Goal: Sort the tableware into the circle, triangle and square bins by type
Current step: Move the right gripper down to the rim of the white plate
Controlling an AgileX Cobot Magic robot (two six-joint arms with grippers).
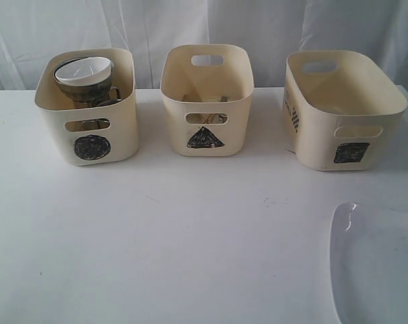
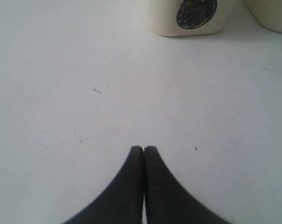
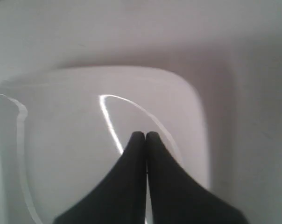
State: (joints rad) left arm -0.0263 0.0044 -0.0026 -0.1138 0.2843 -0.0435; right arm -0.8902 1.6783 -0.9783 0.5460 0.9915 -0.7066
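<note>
Standing in a row on a white worktop (image 1: 190, 236) are three cream bins. The circle bin (image 1: 52, 125), on the left of the exterior view, holds a white bowl (image 1: 86, 69) nested on a steel mug (image 1: 89, 91); the round vessels seem stacked there to sort them by type and save room. The triangle bin (image 1: 173, 131), in the middle, shows something wood-coloured through its handle slot, too small to name. The square bin (image 1: 319, 145), on the right and wider, looks empty from this angle.

A large white plate (image 1: 376, 266) lies flat on the worktop, well apart from the bins, near the bottom right of the exterior view. It appears to be the last piece unsorted, and the wide square bin probably suits it.

The right end effector (image 3: 145, 135) has its fingers pressed together and grips nothing. It sits directly over the plate, above the glossy inner surface. To lift the plate it would likely have to open and take the rim.

The left end effector (image 2: 144, 149) is likewise closed and empty, over bare worktop, with the circle bin ahead of it.
</note>
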